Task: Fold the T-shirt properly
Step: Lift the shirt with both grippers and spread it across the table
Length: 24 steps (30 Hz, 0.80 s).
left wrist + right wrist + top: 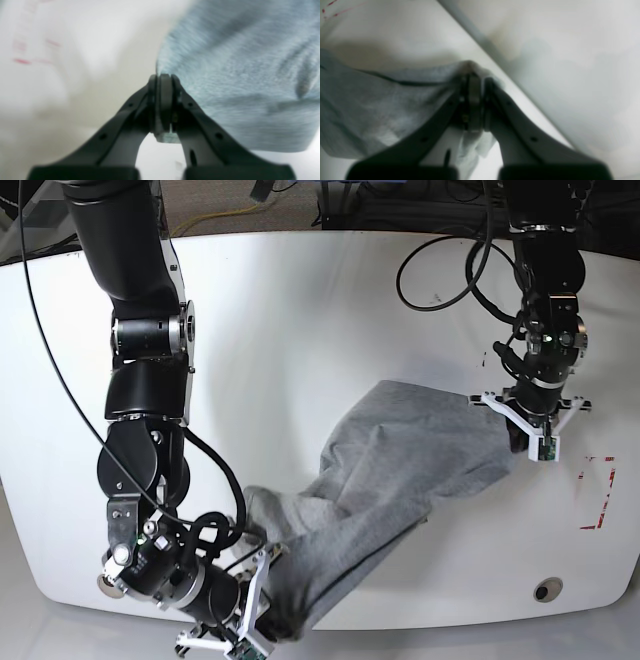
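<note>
White bench [330, 300] underneath, red marks near one edge [598, 498]. Left jaws [162, 105] pressed together on an edge of the T-shirt [245, 82], a nub of grey cloth poking out below the pads. Right jaws [472, 105] likewise clamped on a bunched fold of the same shirt [375, 112], cloth spilling out beneath. Stretched between the two grips, slung diagonally across the bench in the base view [400, 480], partly lifted, twisted and creased along its length. Soft, light, limp stuff by the look of it: likely to sag and drag wherever unsupported, so best held at hems or corners rather than mid-panel. Wrist views give the pinch itself, close but blurred; only the base view gives the whole span and both arms. No lettering visible anywhere.
</note>
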Tool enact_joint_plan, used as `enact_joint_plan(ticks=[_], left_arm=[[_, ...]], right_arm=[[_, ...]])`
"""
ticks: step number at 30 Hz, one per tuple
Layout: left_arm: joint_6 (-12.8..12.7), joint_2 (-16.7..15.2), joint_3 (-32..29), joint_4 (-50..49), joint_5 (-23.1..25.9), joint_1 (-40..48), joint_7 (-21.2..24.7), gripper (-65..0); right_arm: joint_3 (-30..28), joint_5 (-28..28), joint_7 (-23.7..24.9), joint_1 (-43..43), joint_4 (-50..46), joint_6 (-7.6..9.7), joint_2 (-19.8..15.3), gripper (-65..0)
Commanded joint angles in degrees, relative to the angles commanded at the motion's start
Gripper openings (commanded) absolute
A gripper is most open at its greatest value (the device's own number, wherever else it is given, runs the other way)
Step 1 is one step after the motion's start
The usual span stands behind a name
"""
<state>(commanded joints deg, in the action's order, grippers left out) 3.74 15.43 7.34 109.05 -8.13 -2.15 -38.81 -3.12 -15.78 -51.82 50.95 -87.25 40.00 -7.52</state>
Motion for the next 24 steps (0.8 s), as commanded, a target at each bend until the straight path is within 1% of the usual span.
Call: enact_joint_plan(ticks=[4,6,8,9,10,12,14,16,18,20,22,24], left_arm=[[0.09,4.57,1.58,5.54,-0.18,-6.42,-4.92,-65.0],[0.09,6.68,1.76,6.42,-0.35,-10.29,-7.38,-65.0],[0.44,10.02,2.73,6.51,-0.62,-15.91,-9.85,-65.0],[1.14,10.99,3.34,6.51,-0.62,-17.85,-10.37,-65.0],[2.64,12.04,4.22,6.51,-0.62,-20.31,-11.08,-65.0],[6.07,13.71,6.51,6.24,-0.26,-26.11,-12.31,-65.0],[8.35,14.59,7.38,6.24,-0.09,-30.86,-13.45,-65.0],[10.37,16.00,7.30,6.15,-0.09,-35.16,-15.74,-65.0],[11.52,16.53,7.21,6.15,-0.44,-37.63,-17.76,-65.0],[12.40,16.53,7.12,6.15,-0.53,-38.95,-19.52,-65.0],[13.19,16.53,5.98,6.33,-0.53,-38.77,-19.87,-65.0],[14.51,16.44,5.54,6.42,-0.62,-36.22,-20.13,-65.0]], right_arm=[[-0.26,0.00,0.00,4.57,0.00,0.00,-0.70,-65.0],[-0.26,0.00,0.00,6.68,0.00,0.00,-1.67,-65.0],[-0.26,0.00,0.00,9.32,0.00,0.00,-2.55,-65.0],[-0.26,0.00,-0.18,10.20,0.00,0.00,-2.64,-65.0],[-0.26,0.00,-0.97,11.16,-0.09,0.00,-2.81,-65.0],[-0.26,-0.35,-2.99,13.98,-0.09,0.00,-4.75,-65.0],[-0.18,-0.44,-3.60,15.03,-0.18,0.00,-5.71,-65.0],[-0.18,-0.44,-3.69,15.12,-0.62,0.00,-6.33,-65.0],[-0.18,-0.44,-3.87,14.95,-1.67,0.00,-6.77,-65.0],[-0.09,-0.44,-5.10,12.40,-2.81,0.00,-7.47,-65.0],[0.09,-0.44,-6.24,10.29,-4.57,0.00,-7.56,-65.0],[0.18,-0.44,-7.65,6.33,-7.38,0.00,-7.56,-65.0]])
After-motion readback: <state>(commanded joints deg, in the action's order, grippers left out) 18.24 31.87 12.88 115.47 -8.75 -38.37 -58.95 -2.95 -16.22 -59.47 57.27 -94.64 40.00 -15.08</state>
